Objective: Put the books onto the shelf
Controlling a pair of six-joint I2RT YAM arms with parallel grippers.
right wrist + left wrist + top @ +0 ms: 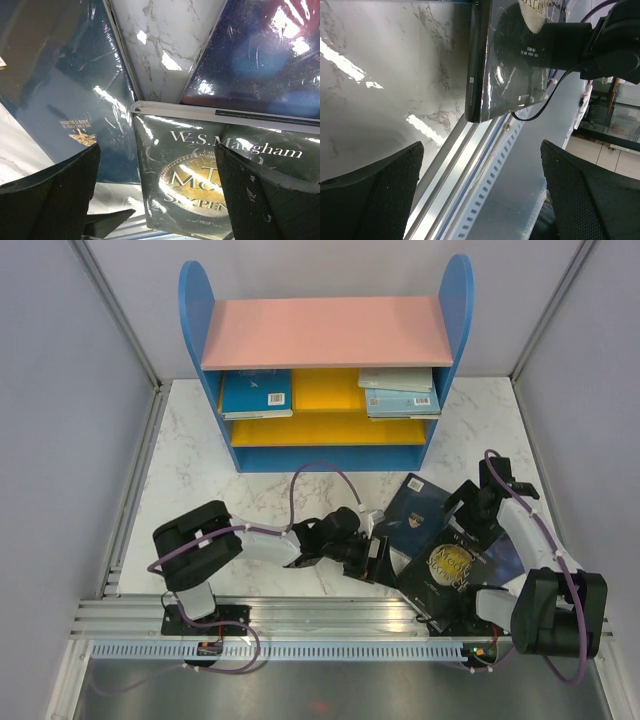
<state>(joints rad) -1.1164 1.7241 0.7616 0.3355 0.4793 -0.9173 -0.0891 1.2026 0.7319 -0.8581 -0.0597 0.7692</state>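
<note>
Jaws wide apart on left gripper, empty, just beside the black-and-gold book at lower right; right gripper gapes empty over it. Shelf up top holds other books.

The shelf stands at the back of the bench. On the board just under its top, some books lie at the left end and a stack lies at the right end. Before the shelf, to the right, three overlapping books lie on the bench, with the nearest book on top.
</note>
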